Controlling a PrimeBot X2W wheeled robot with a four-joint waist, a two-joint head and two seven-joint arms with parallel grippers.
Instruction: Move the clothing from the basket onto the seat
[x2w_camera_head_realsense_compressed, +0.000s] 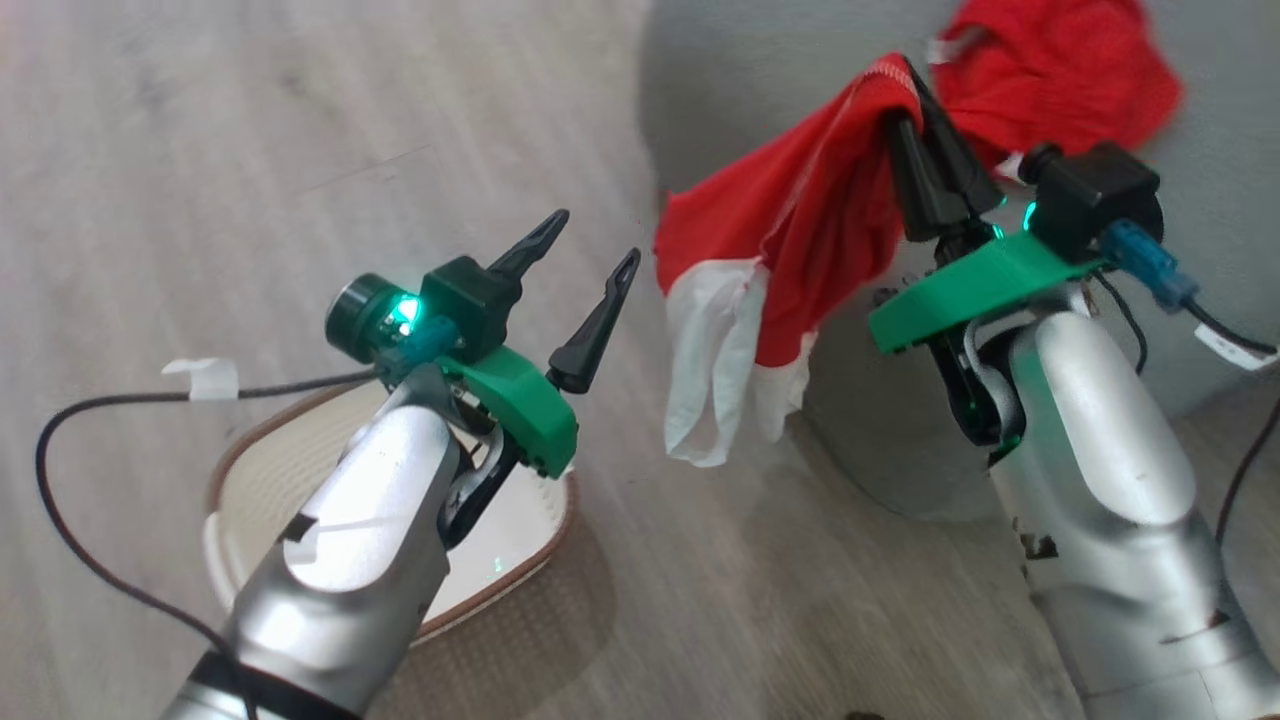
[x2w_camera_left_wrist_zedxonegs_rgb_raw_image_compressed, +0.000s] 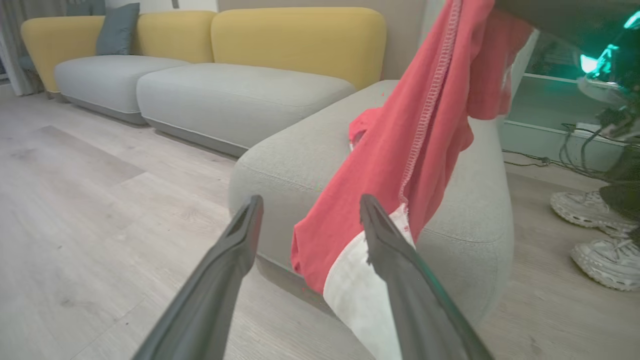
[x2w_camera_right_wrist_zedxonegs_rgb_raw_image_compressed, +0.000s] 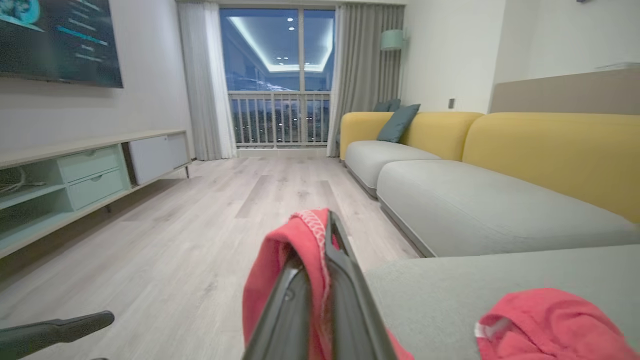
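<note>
Head view: right gripper (x2w_camera_head_realsense_compressed: 905, 95) narrow, fingers pinched together on a bright red soft fabric garment with white trim (x2w_camera_head_realsense_compressed: 800, 220). Draped over the fingertips and hanging down off the left side of those fingers, white trim lowest, clear of the pale wood-look floor (x2w_camera_head_realsense_compressed: 300, 120). Just beyond those fingertips, a second crumpled bright red garment with white tag (x2w_camera_head_realsense_compressed: 1060, 70), lying on the large grey upholstered seat with rounded corners (x2w_camera_head_realsense_compressed: 760, 90). Left gripper (x2w_camera_head_realsense_compressed: 596, 235) spread wide, holding nothing, tips aimed toward the hanging garment but apart from it. Behind and below the base of the left fingers, a small cream-white perforated plastic basket with brown woven-look rim (x2w_camera_head_realsense_compressed: 290, 455), on the floor, partly hidden by the forearm. Left wrist view: wide gap between the dark fingers (x2w_camera_left_wrist_zedxonegs_rgb_raw_image_compressed: 235, 250), held garment hanging past the right-hand fingertip in front of the seat corner. Farther beyond the tips, a grey sofa with yellow backs (x2w_camera_left_wrist_zedxonegs_rgb_raw_image_compressed: 295, 40). Off to the right of the fingers, a person's pale sneakers (x2w_camera_left_wrist_zedxonegs_rgb_raw_image_compressed: 595, 220) on the floor. Right wrist view: fingers pressed together, red fabric between and over the tips, second garment to their right on the seat.
</note>
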